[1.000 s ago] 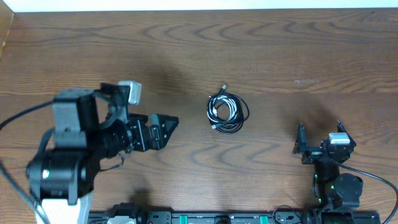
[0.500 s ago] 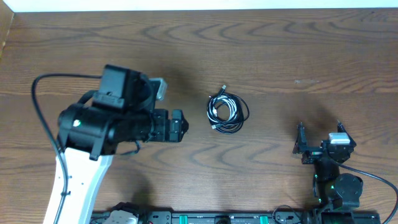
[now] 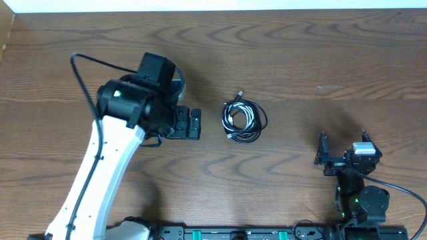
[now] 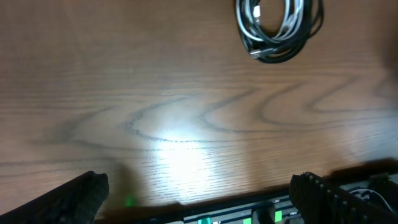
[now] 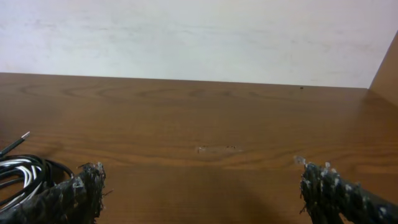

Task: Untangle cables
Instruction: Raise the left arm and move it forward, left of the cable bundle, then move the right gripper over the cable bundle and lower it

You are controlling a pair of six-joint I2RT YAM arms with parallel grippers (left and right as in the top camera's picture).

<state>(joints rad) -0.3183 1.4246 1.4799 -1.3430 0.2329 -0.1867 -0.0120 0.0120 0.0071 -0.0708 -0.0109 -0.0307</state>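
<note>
Black and white cables (image 3: 243,121), coiled together, are shown near the table's (image 3: 300,60) centre. The left gripper (image 3: 195,125), jaws apart, is placed at their 9 o'clock, with bare wood between. The right gripper (image 3: 343,139), jaws apart, is placed at 4 o'clock.

Glossy wood-grain table (image 3: 280,60); smooth plastic-sheathed cables (image 3: 243,119).
</note>
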